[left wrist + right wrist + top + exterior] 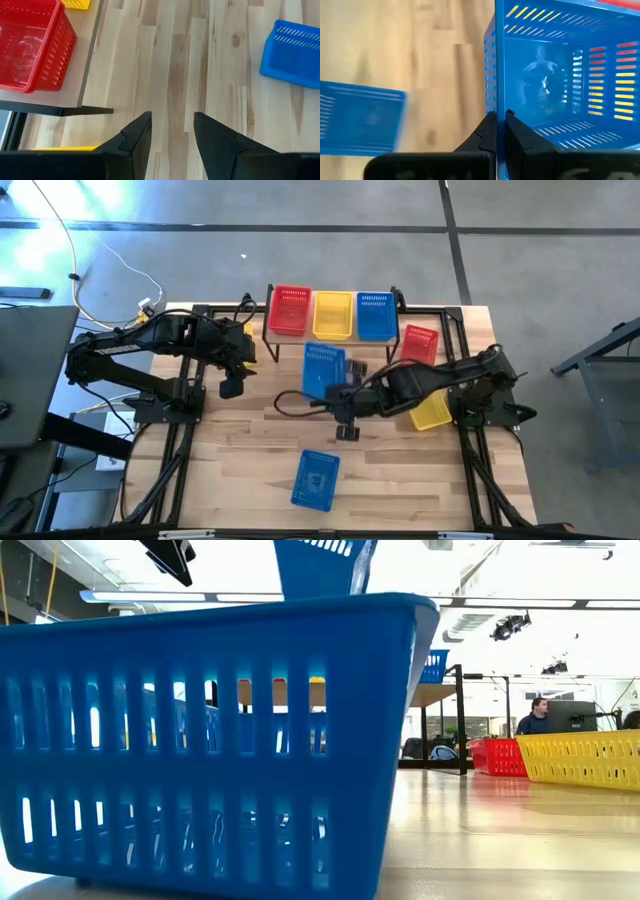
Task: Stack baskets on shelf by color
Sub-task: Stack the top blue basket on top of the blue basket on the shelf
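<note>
From above, three baskets are seen side by side on the shelf [335, 337] at the far edge of the table [240, 470]: a red basket [290, 310], a yellow basket [333, 314] and a blue basket [375, 315]. A second red basket [420, 343] lies on the table just beside the shelf's right end, and a second yellow basket [431, 414] lies partly under the right arm. A loose blue basket [317, 478] lies alone near the front edge, well apart from the rest.

The right gripper [338, 394] is seen over the middle of the table at a held blue basket [323, 367], just in front of the shelf. Only the right wrist view makes the grasp plain: the fingers [487, 131] are pressed onto one side wall of the held blue basket [560, 85], one inside and one outside. The loose blue basket [360, 117] also shows there, farther off on the table.

The low view is almost filled by the loose blue basket [200, 740]; the second red basket [500, 756] and second yellow basket [585, 759] show at the right, and a person [537, 716] is seen seated in the room behind.

The left gripper [231, 383] is held over bare table left of the shelf. In the left wrist view its fingers [137, 140] are spread with nothing between them, and the red basket [30, 42] on the shelf's end is seen from close by.
</note>
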Available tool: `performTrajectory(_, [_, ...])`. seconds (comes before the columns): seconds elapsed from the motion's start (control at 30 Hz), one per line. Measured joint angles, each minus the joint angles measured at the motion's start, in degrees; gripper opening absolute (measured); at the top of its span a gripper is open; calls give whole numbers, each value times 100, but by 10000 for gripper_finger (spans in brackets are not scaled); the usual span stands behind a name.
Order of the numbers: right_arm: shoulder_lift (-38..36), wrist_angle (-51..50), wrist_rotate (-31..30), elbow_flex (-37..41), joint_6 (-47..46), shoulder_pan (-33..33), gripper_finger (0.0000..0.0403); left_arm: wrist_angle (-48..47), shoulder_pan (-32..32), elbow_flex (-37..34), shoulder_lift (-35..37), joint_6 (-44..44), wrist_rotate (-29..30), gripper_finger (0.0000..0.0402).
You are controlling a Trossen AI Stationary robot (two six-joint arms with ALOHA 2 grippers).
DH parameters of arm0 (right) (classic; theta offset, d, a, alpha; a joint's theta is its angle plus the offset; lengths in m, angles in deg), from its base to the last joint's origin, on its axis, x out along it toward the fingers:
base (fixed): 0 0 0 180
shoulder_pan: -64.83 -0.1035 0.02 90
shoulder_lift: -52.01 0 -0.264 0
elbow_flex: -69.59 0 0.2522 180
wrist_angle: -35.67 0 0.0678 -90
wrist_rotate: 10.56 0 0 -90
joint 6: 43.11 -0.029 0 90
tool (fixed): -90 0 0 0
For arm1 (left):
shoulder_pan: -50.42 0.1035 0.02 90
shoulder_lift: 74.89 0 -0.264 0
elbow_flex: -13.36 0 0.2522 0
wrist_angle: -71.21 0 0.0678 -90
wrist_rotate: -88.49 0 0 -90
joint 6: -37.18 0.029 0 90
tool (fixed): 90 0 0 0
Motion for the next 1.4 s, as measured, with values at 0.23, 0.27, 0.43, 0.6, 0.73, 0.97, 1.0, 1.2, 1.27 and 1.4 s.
performTrajectory(0.23, [0,-1074,-653,-724,908,351,0,0,3,0,0,-142,-1,137])
performTrajectory(0.27, [-1,-1181,-712,-782,965,419,0,1,2,0,0,-97,-1,137])
performTrajectory(0.43, [-2,-1635,-739,-860,1396,799,0,57,4,0,-11,180,54,137])
performTrajectory(0.6, [-2,-2124,-718,-711,1529,1177,0,79,45,0,-26,227,704,137])
performTrajectory(0.73, [-80,-2321,-742,-705,1636,1385,0,76,220,0,-26,354,888,137])
performTrajectory(0.97, [-721,-2318,-1041,-520,1660,1751,0,122,582,0,-26,457,901,137])
performTrajectory(1.0, [-854,-2298,-1066,-394,1657,1798,0,141,622,0,-26,457,901,137])
performTrajectory(1.2, [-1845,-1547,-1053,791,1972,2035,0,394,827,0,-26,459,899,137])
performTrajectory(1.27, [-2139,-1128,-1002,1228,2220,2121,0,428,887,0,-26,459,901,137])
performTrajectory(1.4, [-2601,-350,-784,2021,2774,2352,0,470,981,0,-26,457,901,137])
